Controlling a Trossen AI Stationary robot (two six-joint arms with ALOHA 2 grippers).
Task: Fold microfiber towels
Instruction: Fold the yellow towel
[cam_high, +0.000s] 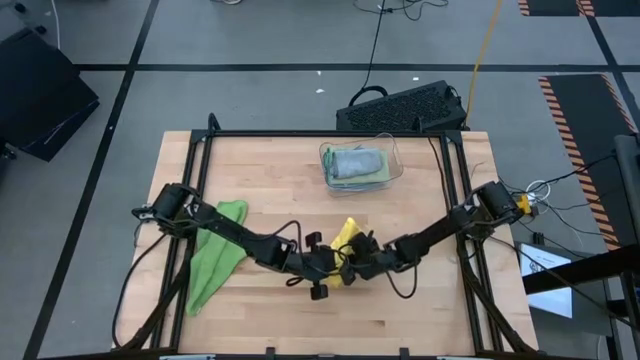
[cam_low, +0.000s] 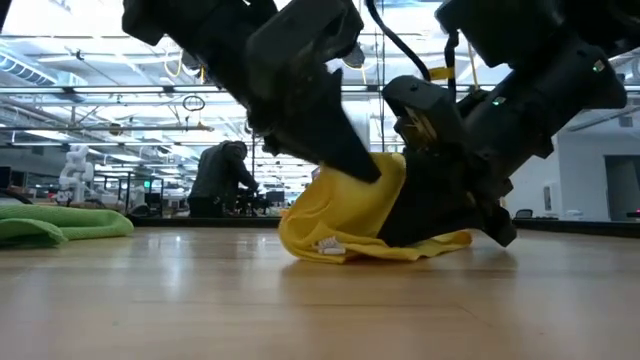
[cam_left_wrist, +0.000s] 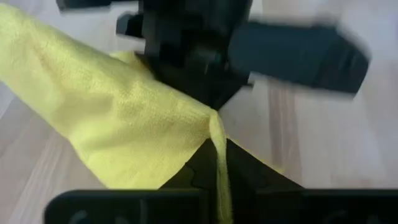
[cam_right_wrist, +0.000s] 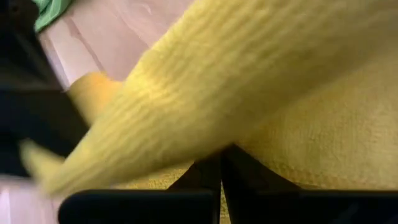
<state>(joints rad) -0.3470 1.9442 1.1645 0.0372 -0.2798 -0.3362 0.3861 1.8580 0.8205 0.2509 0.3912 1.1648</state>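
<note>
High view: left gripper (cam_high: 335, 262) and right gripper (cam_high: 357, 256) meet over the yellow towel (cam_high: 346, 240) at counter (cam_high: 420, 310) centre.
Low view: towel bunched, touching wood.
Wrist views: both sets of jaws pinch yellow cloth.

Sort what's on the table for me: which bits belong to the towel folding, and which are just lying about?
Job:
yellow towel, pinched by left gripper and right gripper
bright green towel
folded towels

Lying about:
clear bin holding them
black case, off the table
</note>
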